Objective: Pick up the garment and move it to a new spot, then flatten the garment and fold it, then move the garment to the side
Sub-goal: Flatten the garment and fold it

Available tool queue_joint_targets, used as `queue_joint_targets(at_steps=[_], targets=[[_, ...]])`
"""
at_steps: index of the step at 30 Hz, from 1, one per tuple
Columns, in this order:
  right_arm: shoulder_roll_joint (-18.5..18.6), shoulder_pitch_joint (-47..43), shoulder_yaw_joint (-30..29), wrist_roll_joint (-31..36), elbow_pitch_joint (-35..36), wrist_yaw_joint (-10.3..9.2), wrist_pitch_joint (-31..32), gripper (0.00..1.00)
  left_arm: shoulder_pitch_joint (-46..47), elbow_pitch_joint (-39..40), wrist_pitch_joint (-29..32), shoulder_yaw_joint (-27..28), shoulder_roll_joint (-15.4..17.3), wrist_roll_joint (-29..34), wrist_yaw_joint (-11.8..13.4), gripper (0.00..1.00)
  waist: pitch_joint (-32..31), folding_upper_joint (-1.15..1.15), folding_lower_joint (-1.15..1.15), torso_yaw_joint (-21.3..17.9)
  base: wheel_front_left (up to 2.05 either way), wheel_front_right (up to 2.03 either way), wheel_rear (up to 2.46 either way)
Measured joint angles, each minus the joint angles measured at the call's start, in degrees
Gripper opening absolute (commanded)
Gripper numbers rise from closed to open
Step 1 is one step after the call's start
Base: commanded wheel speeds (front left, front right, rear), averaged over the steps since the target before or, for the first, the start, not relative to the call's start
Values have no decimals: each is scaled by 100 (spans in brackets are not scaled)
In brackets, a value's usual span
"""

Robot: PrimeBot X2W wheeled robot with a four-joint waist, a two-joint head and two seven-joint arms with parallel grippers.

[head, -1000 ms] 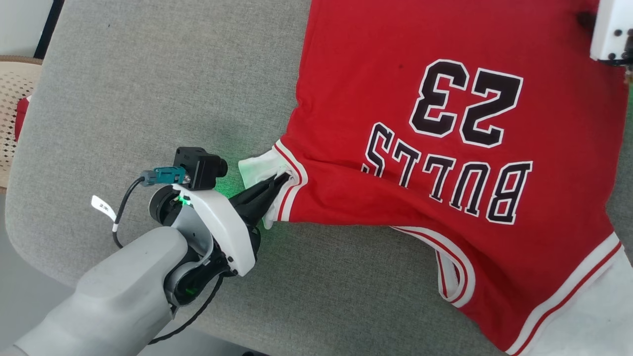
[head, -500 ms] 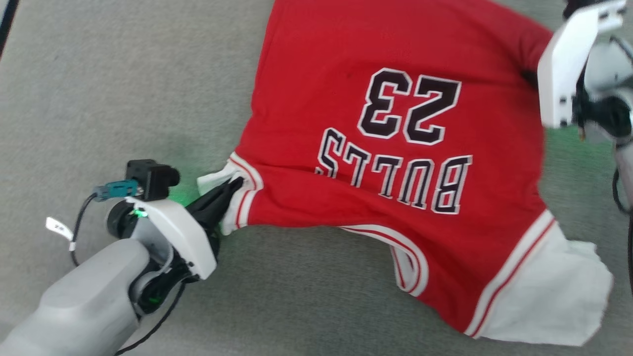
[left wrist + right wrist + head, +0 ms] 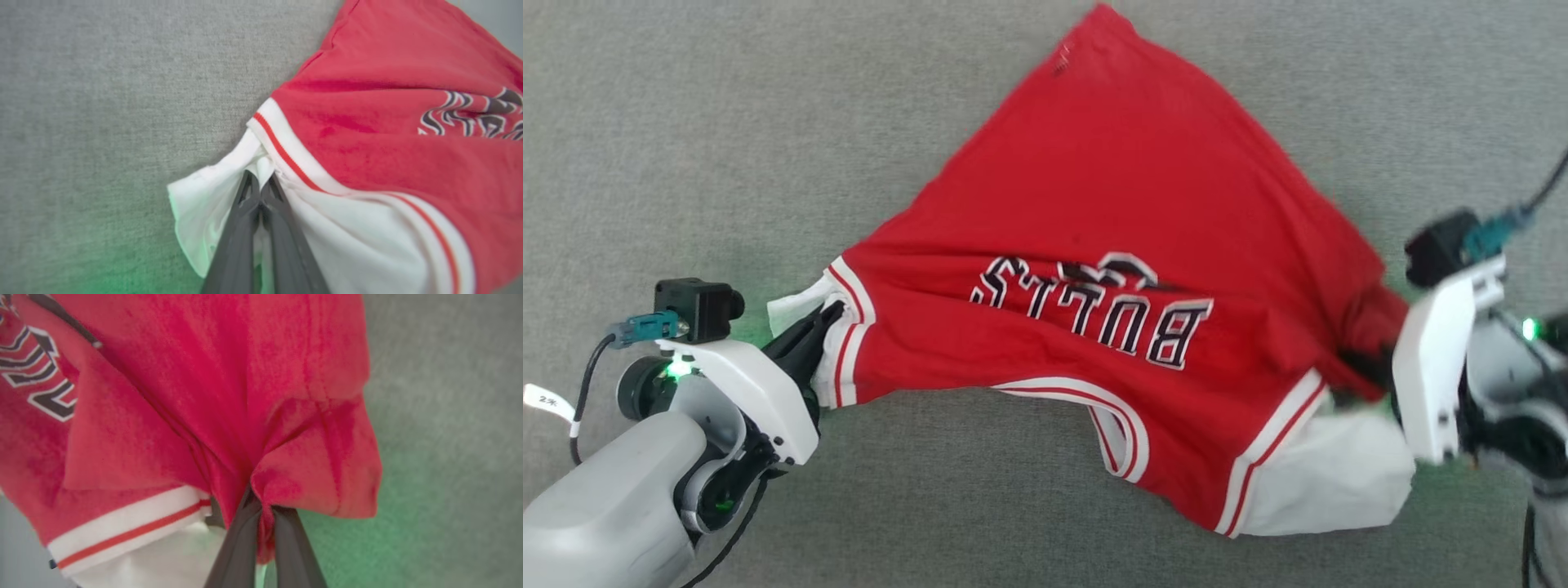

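While both of its two-fingered tools are clamped on cloth, the robot holds one red, jersey-style knit garment point(image 3: 1111, 204) stretched over a single grey woven fabric surface point(image 3: 686, 122). One garment, two grippers and two white sleeves can be counted. The dark-fingered left gripper point(image 3: 827, 314), at the lower left of the head view, is pinched tight on the small white sleeve point(image 3: 792, 304) at that side, just outside its red-and-white striped trim point(image 3: 849, 327). Its wrist camera shows the two fingers point(image 3: 241, 228) pressed together at the tips, with white fabric bunched around them. The dark-fingered right gripper point(image 3: 1364, 367), at the right of the head view, is likewise closed, gripping a gathered fold of red cloth just above the larger white sleeve point(image 3: 1331, 482). From its own wrist camera, the fingers point(image 3: 237, 547) nip a pucker of red material between them. Between the two grips the garment runs in long creases. Its far corner points toward the top of the head view and its striped neckline point(image 3: 1119, 433) lies toward the robot. One line of black, white-outlined lettering point(image 3: 1094, 314) reads upside down across the chest. The number above it appears to be folded into a crease and cannot be read clearly.
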State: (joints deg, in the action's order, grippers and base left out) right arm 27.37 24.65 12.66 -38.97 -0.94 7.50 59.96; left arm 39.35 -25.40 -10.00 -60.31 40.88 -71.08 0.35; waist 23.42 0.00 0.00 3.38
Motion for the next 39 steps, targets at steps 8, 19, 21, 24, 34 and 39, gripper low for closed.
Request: queue_joint_targets(at_steps=[8, 19, 21, 24, 34, 39], targets=[[-631, -1554, -747, 316, 982, 0, 148, 0, -85, 172, 41, 33, 131, -47, 144, 0, -71, 0, 0, -140, 0, 0, 0], [-1071, -1946, -936, 802, 1172, 23, -813, 100, -194, 260, 34, 38, 129, -101, 218, 0, -162, 0, 0, -134, 0, 0, 0], [-1055, -1975, -1060, 875, 1411, 15, -812, 100, -198, 285, 33, 25, 101, -100, 218, 0, -175, 0, 0, -99, 0, 0, 0], [-1069, -1969, -1214, 943, 1834, 0, -802, 100, -198, 322, 31, 2, 56, -85, 221, 0, -178, 0, 0, -25, 0, 0, 0], [-1103, -1111, -1295, 1279, 2250, 0, -750, 100, -74, 357, -1, -87, -270, 33, 216, 0, -94, 0, 0, 367, 0, 0, 0], [-926, -233, -1138, 1384, 1563, 0, -1022, 100, 73, 305, 7, -134, -488, 100, 144, 0, 12, 0, 0, 644, 0, 0, 0]])
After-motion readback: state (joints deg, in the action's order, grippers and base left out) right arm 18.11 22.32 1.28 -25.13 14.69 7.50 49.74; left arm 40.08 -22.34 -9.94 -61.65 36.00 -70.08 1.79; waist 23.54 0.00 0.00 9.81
